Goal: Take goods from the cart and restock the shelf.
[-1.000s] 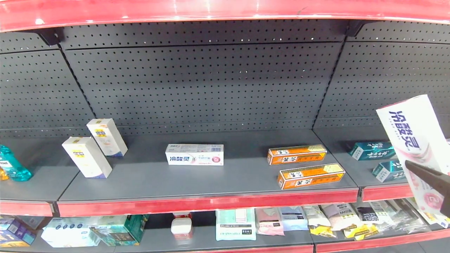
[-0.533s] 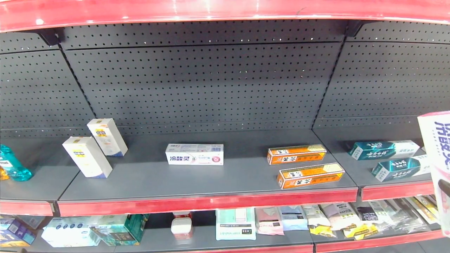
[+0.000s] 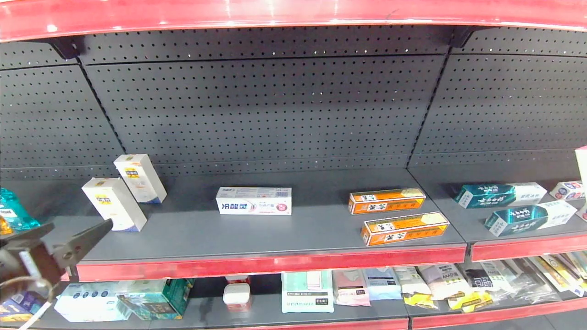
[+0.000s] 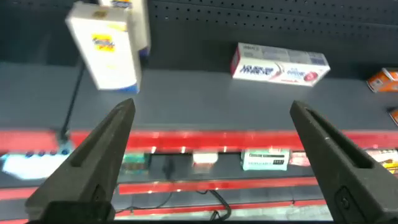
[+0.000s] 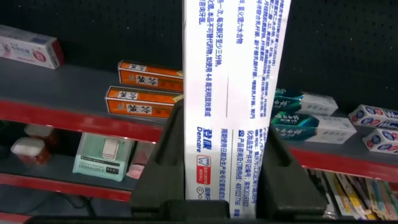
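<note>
Toothpaste box (image 5: 236, 62): white with blue print, held upright and gripped at its lower part between the fingers (image 5: 171, 155) of the right gripper (image 5: 227, 121). It is kept off the shelf (image 3: 275, 233), far to the right of the lying white box (image 3: 254, 200); a sliver of it is seen at the head view's right edge.

Two orange boxes (image 3: 387, 201) are laid flat, one behind the other, to the right of the lying white box. Two teal boxes (image 3: 500, 195) are laid farther right, on the next shelf section.

Two upright white boxes (image 3: 140, 178) are stood to the left of the lying white box, tilted. A teal bottle (image 3: 13, 213) is noted farther left.

Left gripper (image 3: 80, 224): fingers spread wide, nothing held. It is placed left of and below the lying white box, before the shelf's red front edge and near the closer upright white box.

Mixed packets are seen on the lower shelf (image 3: 206, 316) beneath the lying white box.
</note>
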